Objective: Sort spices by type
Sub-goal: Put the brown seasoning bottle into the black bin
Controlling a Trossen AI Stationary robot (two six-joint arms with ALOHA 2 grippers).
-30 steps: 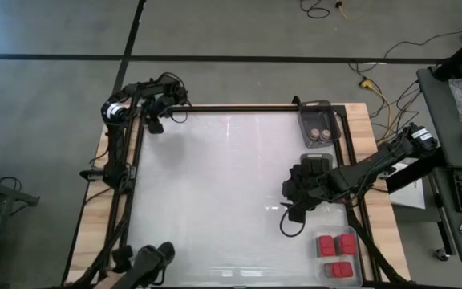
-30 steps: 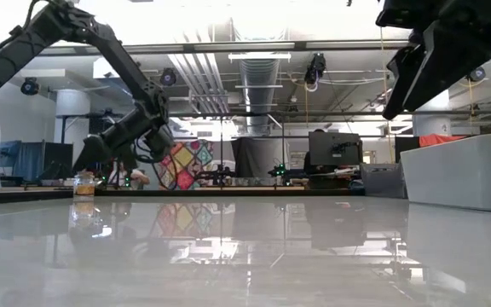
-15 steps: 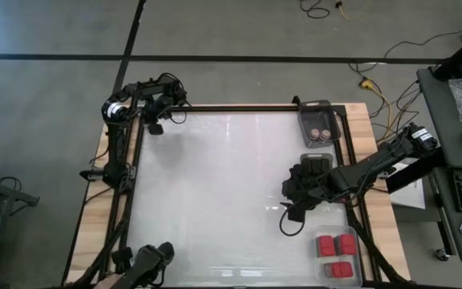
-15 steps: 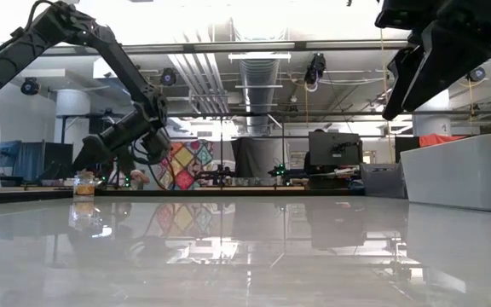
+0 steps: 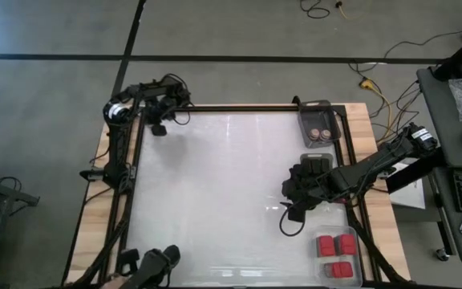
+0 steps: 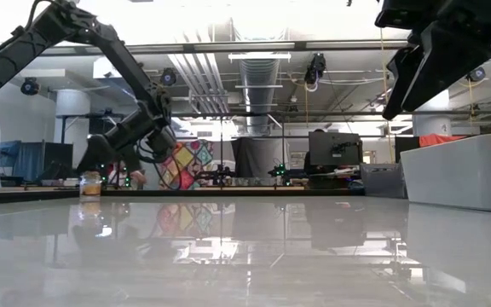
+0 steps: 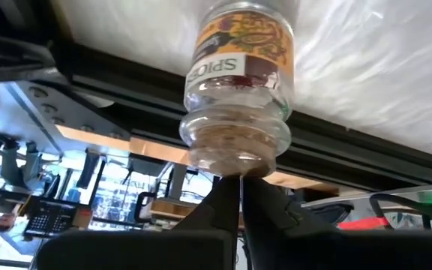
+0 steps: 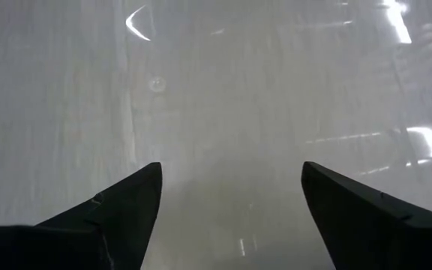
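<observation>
A small clear spice jar with a yellow label stands at the table's far left corner. My left gripper is there too, shut, with its fingertips against the jar. Two round jars lie in a clear tray at the far right. A tray of dark blocks sits just nearer, and red blocks fill a tray at the near right. My right gripper hangs open above the table beside the dark blocks, with nothing between its fingers. My left gripper meets the jar's clear, brown-filled end with the tips of its shut fingers. It does not pinch the jar. The fingers slant down at the jar from its right. The jar stays on the table.
A black frame runs along the table's far and left edges, close behind the jar. The wall of a clear tray rises at the right. The white middle of the table lies bare between the arms.
My left gripper has shut its fingers at the far left corner and nudged a little toward the table's right. The jar has slid slightly to the right along the table with it. My right gripper has kept still.
</observation>
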